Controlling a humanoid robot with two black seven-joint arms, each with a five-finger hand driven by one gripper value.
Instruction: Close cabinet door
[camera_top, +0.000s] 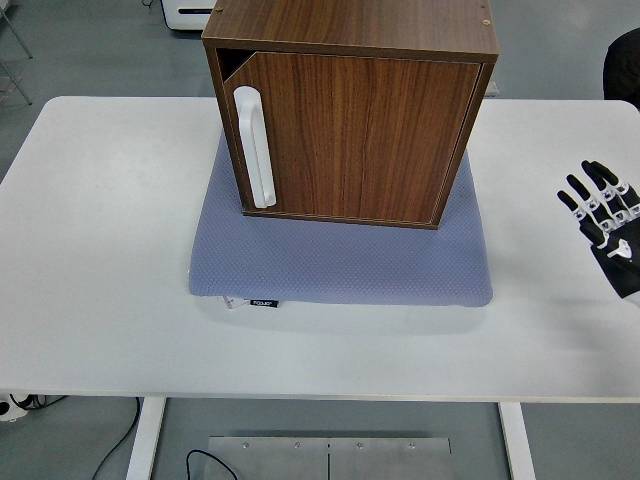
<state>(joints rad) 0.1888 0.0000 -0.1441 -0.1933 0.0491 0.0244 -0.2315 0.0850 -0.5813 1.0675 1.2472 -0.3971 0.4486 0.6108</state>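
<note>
The wooden cabinet (350, 110) is seen standing on a blue-grey mat (340, 262) on the white table (100, 250), its door (355, 135) nearly shut, with a small dark gap left at the upper left corner above the white handle (255, 147). The right hand (608, 230) is found well to the right of the cabinet at the picture's edge, fingers (590, 195) spread apart and nothing held.
</note>
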